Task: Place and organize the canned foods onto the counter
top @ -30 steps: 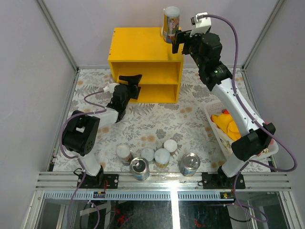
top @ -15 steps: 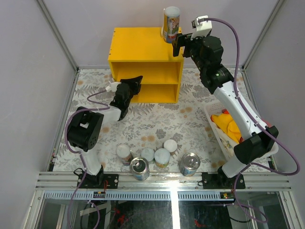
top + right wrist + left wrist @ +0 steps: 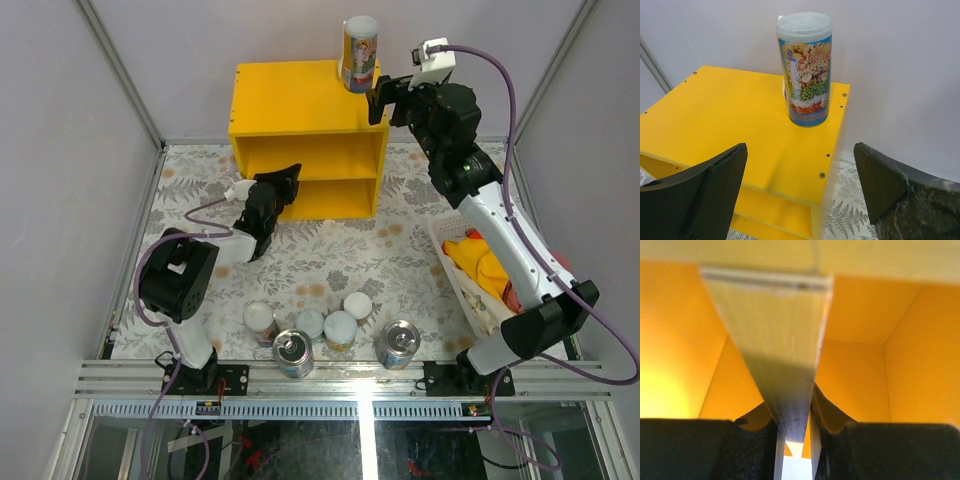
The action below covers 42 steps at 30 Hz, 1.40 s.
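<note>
The counter (image 3: 290, 100) is a yellow shelf unit at the back of the table. One tall can (image 3: 359, 52) with a white lid stands upright on its top right corner, also clear in the right wrist view as the can (image 3: 805, 70). My right gripper (image 3: 380, 95) hangs open just right of that can, apart from it, with its jaws (image 3: 800, 150) empty above the counter top (image 3: 740, 115). My left gripper (image 3: 275, 188) is shut on the front edge of the counter's middle shelf (image 3: 775, 340). Several cans (image 3: 340, 328) stand near the table's front edge, among them two silver-lidded tins (image 3: 292, 352).
A white basket (image 3: 455, 285) with yellow cloth sits at the right, under the right arm. Grey walls close in the back and sides. The floral tablecloth (image 3: 340, 250) lies bare between the counter and the row of cans.
My left gripper moved up to the counter's front and closed on the shelf edge. The right gripper drew back a little from the tall can, staying open.
</note>
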Available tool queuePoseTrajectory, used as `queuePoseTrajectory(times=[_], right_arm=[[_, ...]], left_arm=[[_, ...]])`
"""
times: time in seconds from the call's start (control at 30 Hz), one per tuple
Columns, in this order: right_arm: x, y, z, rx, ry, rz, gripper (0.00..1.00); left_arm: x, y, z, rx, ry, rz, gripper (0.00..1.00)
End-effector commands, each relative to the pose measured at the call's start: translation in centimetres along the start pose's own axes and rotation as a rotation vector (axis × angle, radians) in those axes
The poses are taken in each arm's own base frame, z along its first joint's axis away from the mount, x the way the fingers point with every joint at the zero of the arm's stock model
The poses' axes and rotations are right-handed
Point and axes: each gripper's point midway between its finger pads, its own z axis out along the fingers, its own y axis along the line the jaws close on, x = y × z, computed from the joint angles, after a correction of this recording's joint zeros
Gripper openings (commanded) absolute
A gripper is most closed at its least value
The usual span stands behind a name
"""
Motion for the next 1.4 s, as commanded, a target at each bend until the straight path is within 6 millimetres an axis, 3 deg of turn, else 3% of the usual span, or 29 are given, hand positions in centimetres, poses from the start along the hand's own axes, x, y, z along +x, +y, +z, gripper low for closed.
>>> queuePoseTrajectory(times=[0.0,0.3,0.37,0.73,1.37], right_arm=[[-3.7,0.6,-1.7,-0.009,-0.104,0.016,0.94],[-4.3,1.1,-3.2,-0.010,-0.115,0.020,0.94],[-3.4,1.1,-3.4,-0.006,-0.096,0.018,0.94],[-2.9,1.9,-4.9,0.005,-0.074,0.018,0.94],[-1.2,1.5,-4.2,0.080,-0.022,0.012,0.94]], left_arm=[[2.4,-1.7,-2.8,0.057,0.071,0.011,0.01],[3.2,-0.8,-5.6,0.035,0.096,0.028,0.00],[3.5,-0.7,-6.2,0.033,0.109,0.031,0.00],[6.1,0.5,-10.5,-0.004,0.199,0.078,0.00],[9.0,1.9,-15.3,-0.067,0.286,0.087,0.00]])
